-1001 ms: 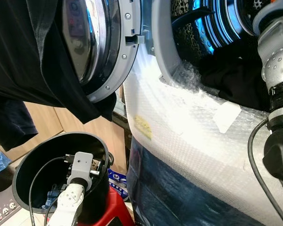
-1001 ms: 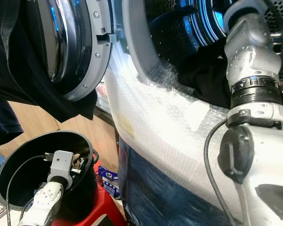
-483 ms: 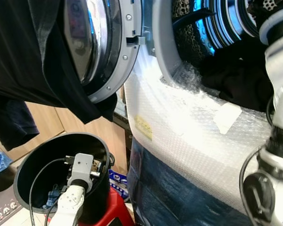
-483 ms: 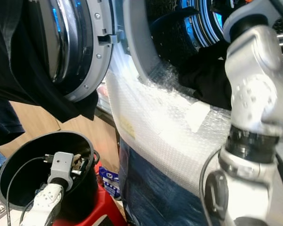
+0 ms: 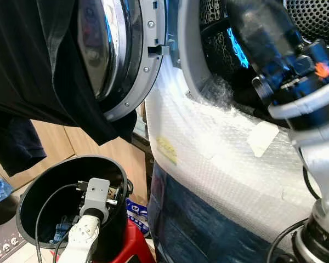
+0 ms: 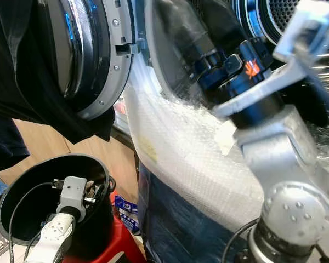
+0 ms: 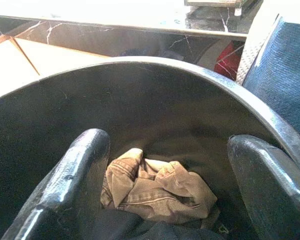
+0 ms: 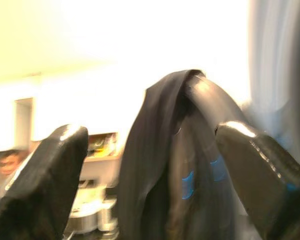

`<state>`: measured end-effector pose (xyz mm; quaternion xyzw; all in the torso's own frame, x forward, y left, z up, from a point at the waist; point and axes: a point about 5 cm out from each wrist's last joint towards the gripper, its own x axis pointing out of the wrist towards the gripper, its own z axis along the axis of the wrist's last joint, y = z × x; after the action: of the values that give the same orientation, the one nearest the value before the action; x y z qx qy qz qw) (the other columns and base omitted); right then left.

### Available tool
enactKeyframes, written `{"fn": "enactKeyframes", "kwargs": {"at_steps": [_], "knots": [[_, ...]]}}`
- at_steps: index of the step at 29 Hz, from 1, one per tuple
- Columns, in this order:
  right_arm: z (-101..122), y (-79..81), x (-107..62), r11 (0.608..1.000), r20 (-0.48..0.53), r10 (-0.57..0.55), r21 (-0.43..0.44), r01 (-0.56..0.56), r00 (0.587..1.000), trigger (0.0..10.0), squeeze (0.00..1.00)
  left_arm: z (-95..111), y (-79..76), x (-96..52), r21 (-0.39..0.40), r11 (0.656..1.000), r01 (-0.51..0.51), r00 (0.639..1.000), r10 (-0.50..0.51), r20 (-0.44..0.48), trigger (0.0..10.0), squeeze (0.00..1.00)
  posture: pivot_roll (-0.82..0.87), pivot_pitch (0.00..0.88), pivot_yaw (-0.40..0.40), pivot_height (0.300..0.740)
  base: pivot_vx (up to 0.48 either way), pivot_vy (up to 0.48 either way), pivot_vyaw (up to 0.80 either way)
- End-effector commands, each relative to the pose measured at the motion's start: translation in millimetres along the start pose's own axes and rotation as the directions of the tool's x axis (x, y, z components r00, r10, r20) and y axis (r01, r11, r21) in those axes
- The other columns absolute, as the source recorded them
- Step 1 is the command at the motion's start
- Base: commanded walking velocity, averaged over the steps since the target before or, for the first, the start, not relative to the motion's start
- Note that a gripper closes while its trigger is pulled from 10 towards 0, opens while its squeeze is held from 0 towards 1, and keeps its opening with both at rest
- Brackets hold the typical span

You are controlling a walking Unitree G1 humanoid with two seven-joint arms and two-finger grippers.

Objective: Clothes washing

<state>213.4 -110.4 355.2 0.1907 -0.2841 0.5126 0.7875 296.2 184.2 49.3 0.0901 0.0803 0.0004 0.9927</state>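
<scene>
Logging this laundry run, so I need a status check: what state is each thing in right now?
Washer door: swung open, a black garment draped over it.
Washer front: wrapped in bubble wrap.
Black bucket: upright, holding a crumpled tan garment.
Left gripper: open, inside the bucket.
Right gripper: open, raised at the drum opening, with dark cloth before it.

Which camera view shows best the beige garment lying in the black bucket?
The left wrist view: the beige garment lies crumpled at the black bucket's bottom, between the left gripper's open fingers. In both eye views the wrist camera and bucket wall hide it.
</scene>
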Motion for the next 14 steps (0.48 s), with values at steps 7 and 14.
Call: {"fn": "enactKeyframes", "kwargs": {"at_steps": [7, 14], "knots": [[-48, 24.0, -49.8, 0.955, -0.224, 0.219, 0.248, -0.162, 0.949, 10.0, 0.00, 2, 1.0, -0.5, -0.001, 1.000, -0.007, 1.000, 0.007, 0.011, 10.0, 0.00, 0.08, 0.000, -0.012, 0.740, 0.000, 0.000, 0.00], [-133, 12.3, -120.6, 0.945, -0.595, 0.143, 0.320, 0.070, 0.791, 10.0, 0.00, 13, 14.1, -0.2, -0.023, 0.997, -0.071, 0.996, 0.072, 0.055, 10.0, 0.00, 0.11, 0.000, -0.019, 0.740, 0.000, 0.000, 0.00]]}}
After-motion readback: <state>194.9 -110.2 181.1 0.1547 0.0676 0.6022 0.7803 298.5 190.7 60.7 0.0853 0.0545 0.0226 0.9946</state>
